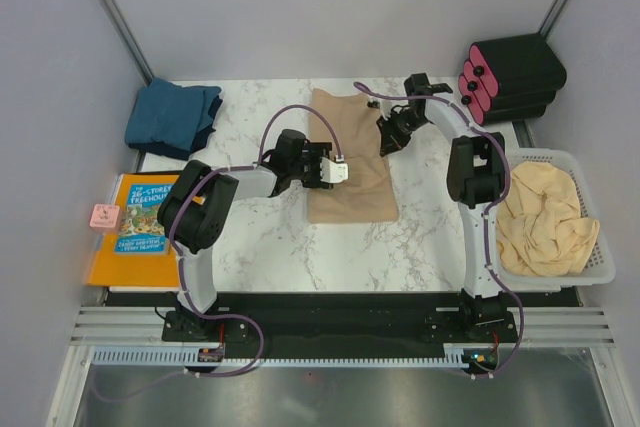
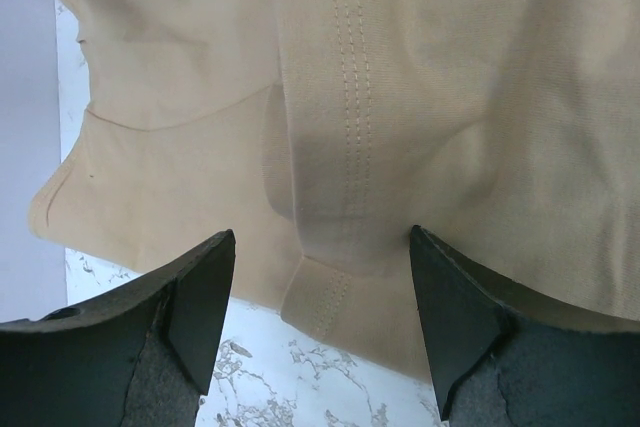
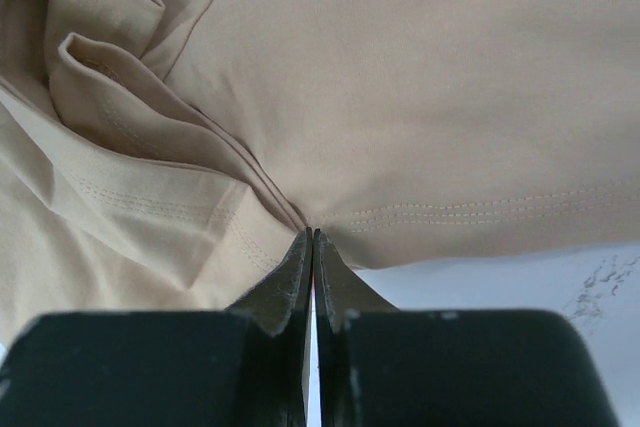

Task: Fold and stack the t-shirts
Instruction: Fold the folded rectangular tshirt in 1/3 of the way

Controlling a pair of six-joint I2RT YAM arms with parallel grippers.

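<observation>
Your tan t-shirt (image 1: 352, 187) lies mid-table as a long folded strip on the marble table (image 1: 270, 242). Your left gripper (image 1: 340, 169) sits at its left edge. In the left wrist view the jaws stand wide apart over a stitched hem, w/ nothing between them. Your right gripper (image 1: 388, 142) is at the strip's right edge, towards the far end. In the right wrist view the fingertips (image 3: 300, 262) are pressed together, pinching the hem where the cloth bunches. The folded teal t-shirt (image 1: 175, 119) is at the far left corner, and the pale beige t-shirts (image 1: 545, 217) are heaped in the white basket (image 1: 600, 252) on the right. A picture book (image 1: 140, 232) lies near left.
</observation>
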